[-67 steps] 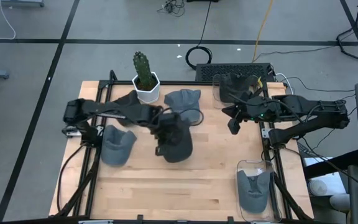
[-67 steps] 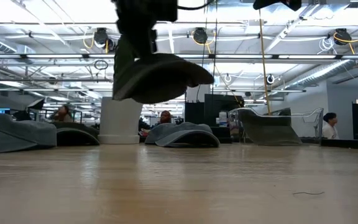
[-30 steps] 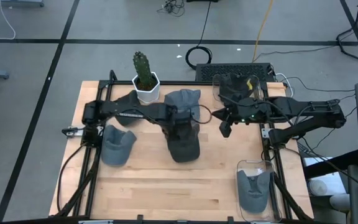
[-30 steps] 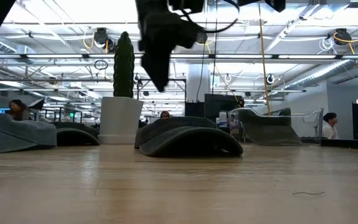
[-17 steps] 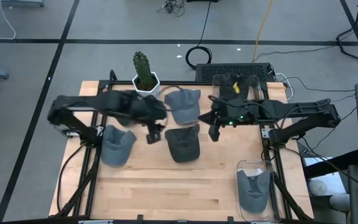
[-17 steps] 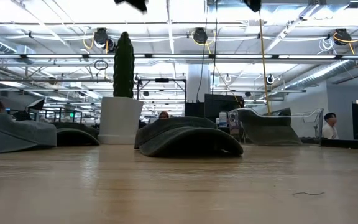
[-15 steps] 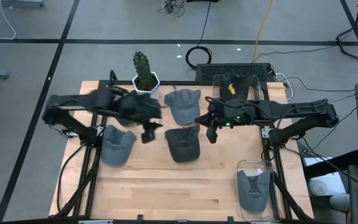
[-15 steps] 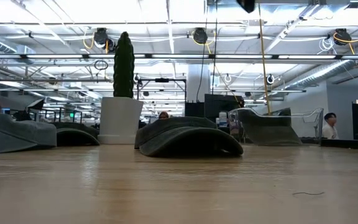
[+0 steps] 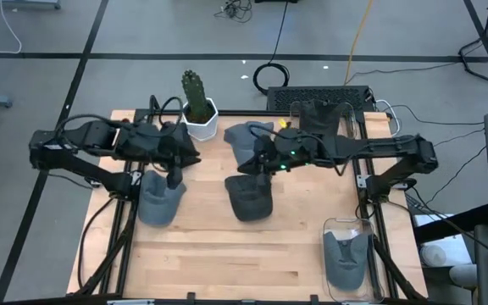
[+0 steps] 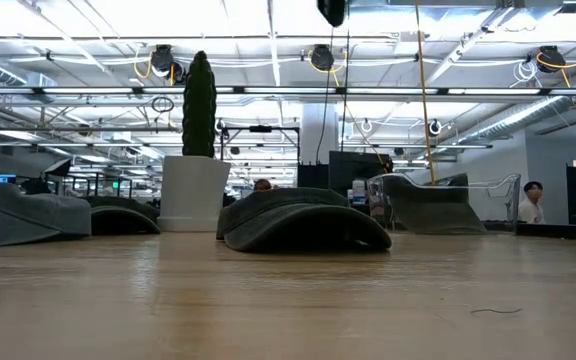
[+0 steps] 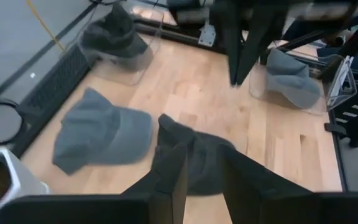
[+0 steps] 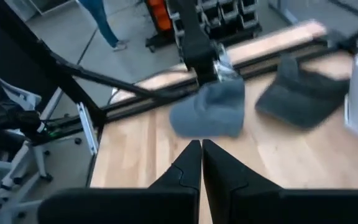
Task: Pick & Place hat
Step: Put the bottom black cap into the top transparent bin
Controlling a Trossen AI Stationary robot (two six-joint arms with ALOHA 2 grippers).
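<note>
A dark grey hat (image 9: pixel 250 198) lies brim-down on the middle of the table, also seen in the low view (image 10: pixel 303 225) and the left wrist view (image 11: pixel 197 157). A lighter grey hat (image 9: pixel 246 138) lies just beyond it. My right gripper (image 9: pixel 263 167) hovers above the dark hat's far end, shut (image 12: pixel 201 146), touching nothing; a part of it shows at the top of the low view (image 10: pixel 333 10). My left gripper (image 9: pixel 174 180) is slightly open (image 11: pixel 202 152) and sits over the table's left part, above another grey hat (image 9: pixel 161 200).
A cactus in a white pot (image 9: pixel 199 108) stands at the far edge. A clear container (image 9: pixel 346 254) at the near right holds a hat, and another container (image 9: pixel 316 117) at the far right holds one too. Bare wood lies along the near edge.
My left gripper has pulled back from above the dark hat toward the table's left edge. My right gripper has travelled toward the left, from the far right to above the dark hat. The dark hat has been set down flat on the table.
</note>
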